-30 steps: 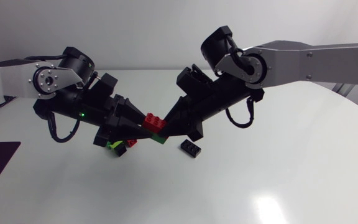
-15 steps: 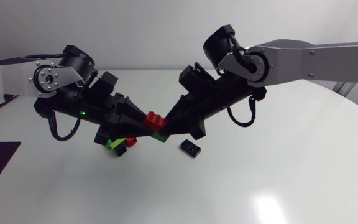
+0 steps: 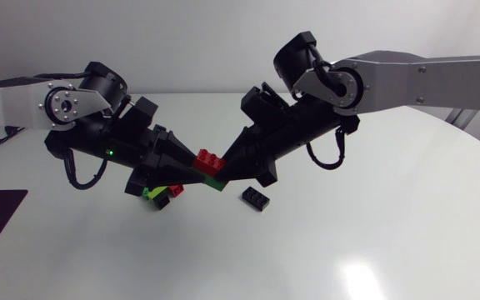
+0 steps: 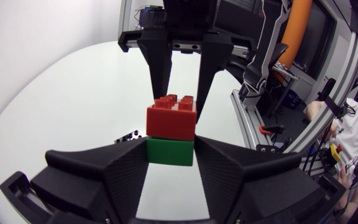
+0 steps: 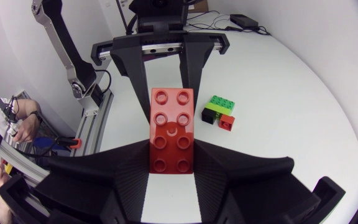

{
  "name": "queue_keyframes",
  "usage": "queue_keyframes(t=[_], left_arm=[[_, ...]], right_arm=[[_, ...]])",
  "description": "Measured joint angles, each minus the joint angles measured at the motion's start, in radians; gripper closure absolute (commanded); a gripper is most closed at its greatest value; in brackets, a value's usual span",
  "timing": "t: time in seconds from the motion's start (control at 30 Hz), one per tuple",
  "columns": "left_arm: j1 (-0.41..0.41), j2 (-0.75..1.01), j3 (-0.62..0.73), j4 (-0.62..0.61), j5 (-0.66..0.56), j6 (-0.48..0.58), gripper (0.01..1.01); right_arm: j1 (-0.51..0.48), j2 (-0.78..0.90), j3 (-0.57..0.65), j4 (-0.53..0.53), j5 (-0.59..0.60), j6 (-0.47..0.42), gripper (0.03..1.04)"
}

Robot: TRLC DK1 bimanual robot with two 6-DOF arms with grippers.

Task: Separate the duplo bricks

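The left claw (image 4: 171, 155) is closed on the green brick (image 4: 169, 149), with one finger on each side. The right claw (image 5: 171, 150) is clamped on the red brick (image 5: 171, 118), which sits stacked on the green brick. Both bricks are held above the table (image 3: 390, 233), between the two claw tips. A small green, black and red stack (image 5: 219, 112) lies on the table near the left claw. A black brick (image 3: 257, 198) lies near the right claw.
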State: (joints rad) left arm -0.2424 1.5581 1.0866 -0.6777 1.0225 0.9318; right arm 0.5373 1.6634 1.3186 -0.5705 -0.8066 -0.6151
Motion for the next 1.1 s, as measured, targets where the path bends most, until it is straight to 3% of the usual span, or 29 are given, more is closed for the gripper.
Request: queue_keyframes(t=[0.33,0.63,0.73,0.93,1.1], left_arm=[[-0.001,-0.005,-0.003,-0.026,0.018,0.038,0.607],[0.003,0.001,-0.015,-0.013,0.006,0.045,0.602],[0.008,0.052,-0.018,0.091,-0.039,0.035,0.598],[-0.001,0.238,-0.055,0.444,-0.186,-0.103,0.59],[-0.02,0.362,-0.055,0.605,-0.285,-0.198,0.59]], right_arm=[[-0.039,0.0,0.038,-0.09,-0.084,-0.007,0.96],[-0.073,-0.011,0.061,-0.088,-0.085,-0.011,0.96],[-0.078,-0.046,0.04,-0.081,-0.076,-0.011,0.96],[-0.094,-0.103,0.007,-0.072,-0.067,-0.011,0.96],[-0.101,-0.114,-0.027,-0.062,-0.058,-0.011,0.96]])
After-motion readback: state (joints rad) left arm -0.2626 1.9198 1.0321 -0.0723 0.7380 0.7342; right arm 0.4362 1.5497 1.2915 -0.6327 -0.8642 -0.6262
